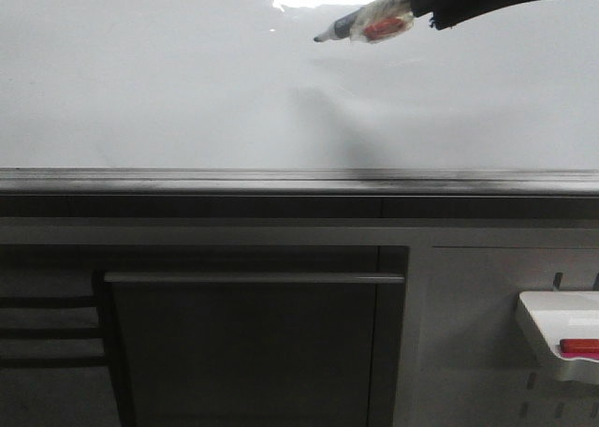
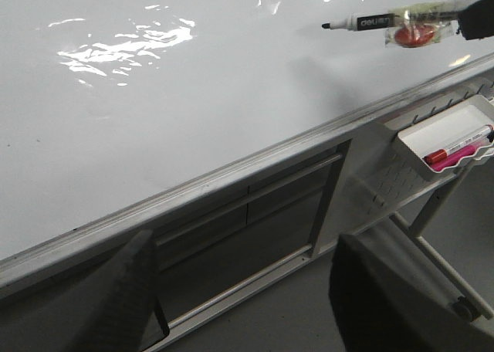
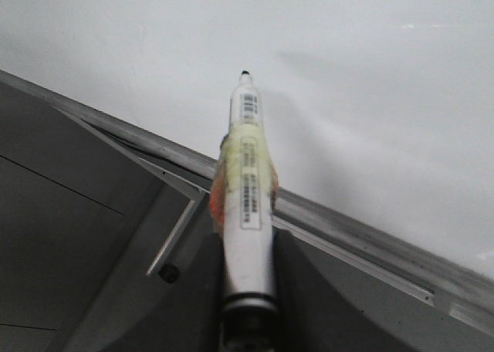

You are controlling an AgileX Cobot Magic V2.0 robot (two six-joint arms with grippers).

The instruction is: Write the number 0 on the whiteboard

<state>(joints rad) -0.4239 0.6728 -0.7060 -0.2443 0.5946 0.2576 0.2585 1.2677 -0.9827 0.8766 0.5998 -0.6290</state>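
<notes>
A black marker (image 1: 360, 26) is being held by the right pincer (image 1: 426, 6), its jaws pressed together on the taped rear of the barrel, as is being shown most plainly in the right wrist view. The uncapped tip is being pointed toward the upper part of the whiteboard (image 1: 187, 90), near a bright glare patch; whether the tip is touching the surface cannot be told, though a faint shadow clearly apart from it suggests it is still off the board. No number 0 is being shown anywhere on the board, so the stroke is judged as not yet begun. The left pincer (image 2: 239, 290) is being kept spread and unladen, low in front of the grey rail (image 1: 281, 179).

For the step in hand, the tip should be brought squarely and lightly onto the board, with pressure being kept even so the line is not broken. A narrow, tall oval is being called for, so the loop is best being drawn in one continuous pass and closed at its start. A small white tray (image 1: 562, 329) with a red pen (image 1: 580, 348) is being left aside.
</notes>
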